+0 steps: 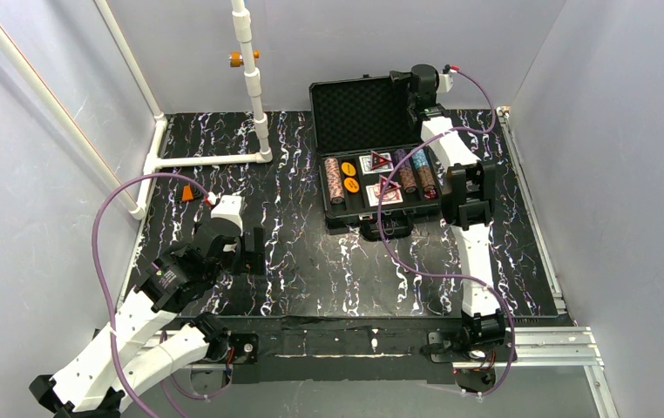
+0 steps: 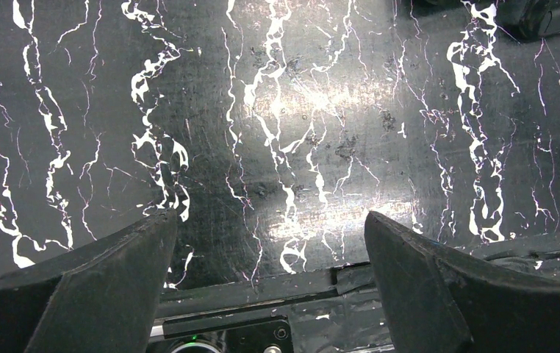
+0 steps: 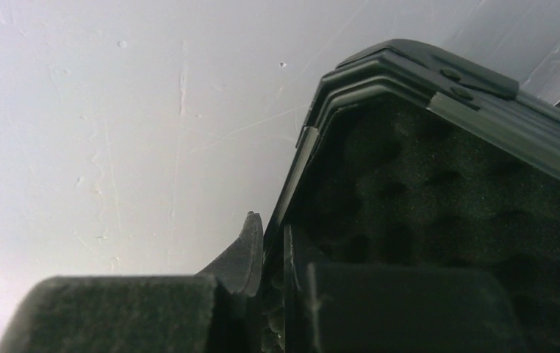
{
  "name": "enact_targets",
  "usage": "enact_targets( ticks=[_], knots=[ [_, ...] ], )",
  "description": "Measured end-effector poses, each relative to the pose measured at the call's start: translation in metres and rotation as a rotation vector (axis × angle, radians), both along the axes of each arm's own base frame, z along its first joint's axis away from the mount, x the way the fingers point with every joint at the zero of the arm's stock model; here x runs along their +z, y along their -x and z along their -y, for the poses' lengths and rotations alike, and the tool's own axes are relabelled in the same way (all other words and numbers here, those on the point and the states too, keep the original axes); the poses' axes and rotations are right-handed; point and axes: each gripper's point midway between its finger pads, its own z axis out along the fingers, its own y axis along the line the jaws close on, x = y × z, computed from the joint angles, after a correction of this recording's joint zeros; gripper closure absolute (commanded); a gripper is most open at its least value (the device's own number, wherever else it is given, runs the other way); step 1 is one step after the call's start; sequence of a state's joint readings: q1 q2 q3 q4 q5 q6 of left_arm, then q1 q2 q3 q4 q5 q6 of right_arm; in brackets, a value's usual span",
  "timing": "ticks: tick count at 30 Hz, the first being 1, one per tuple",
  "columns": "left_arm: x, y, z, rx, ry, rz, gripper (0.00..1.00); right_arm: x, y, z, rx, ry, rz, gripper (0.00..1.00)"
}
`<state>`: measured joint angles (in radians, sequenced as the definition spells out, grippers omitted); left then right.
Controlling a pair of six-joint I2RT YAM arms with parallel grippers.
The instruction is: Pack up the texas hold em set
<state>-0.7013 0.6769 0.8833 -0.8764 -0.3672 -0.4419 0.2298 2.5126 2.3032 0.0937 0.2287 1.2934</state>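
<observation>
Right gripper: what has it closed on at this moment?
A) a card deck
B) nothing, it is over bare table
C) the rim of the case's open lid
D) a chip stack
C: in the right wrist view the right gripper is pinched on the rim of the raised lid, one finger on each side, near the lid's corner.

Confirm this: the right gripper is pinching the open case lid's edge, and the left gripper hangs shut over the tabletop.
One error: the left gripper is open, jaws spread over the marbled tabletop, in the left wrist view. The right gripper does pinch the lid at its edge.
</observation>
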Motion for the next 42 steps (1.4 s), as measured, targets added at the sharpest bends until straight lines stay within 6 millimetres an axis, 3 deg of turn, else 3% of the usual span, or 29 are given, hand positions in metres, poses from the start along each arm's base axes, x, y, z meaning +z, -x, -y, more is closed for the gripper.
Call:
enact_targets(
  ticks=[8,12,29,42],
  knots=[
    [0.0,0.0,-0.001,0.004,-0.004,0.002,0.01,0.008,0.004,-0.003,0.014,-0.038,-0.002,0.99],
    [0.001,0.0,-0.002,0.005,-0.002,0.006,0.01,0.02,0.018,-0.002,0.021,-0.044,-0.002,0.99],
    [0.003,0.002,-0.003,0.006,0.004,0.014,0.01,0.057,0.105,0.013,0.045,-0.089,0.01,0.99],
    [0.002,0.002,-0.004,0.007,0.001,0.013,0.01,0.054,0.183,0.031,0.056,-0.107,0.012,0.99]
  ],
)
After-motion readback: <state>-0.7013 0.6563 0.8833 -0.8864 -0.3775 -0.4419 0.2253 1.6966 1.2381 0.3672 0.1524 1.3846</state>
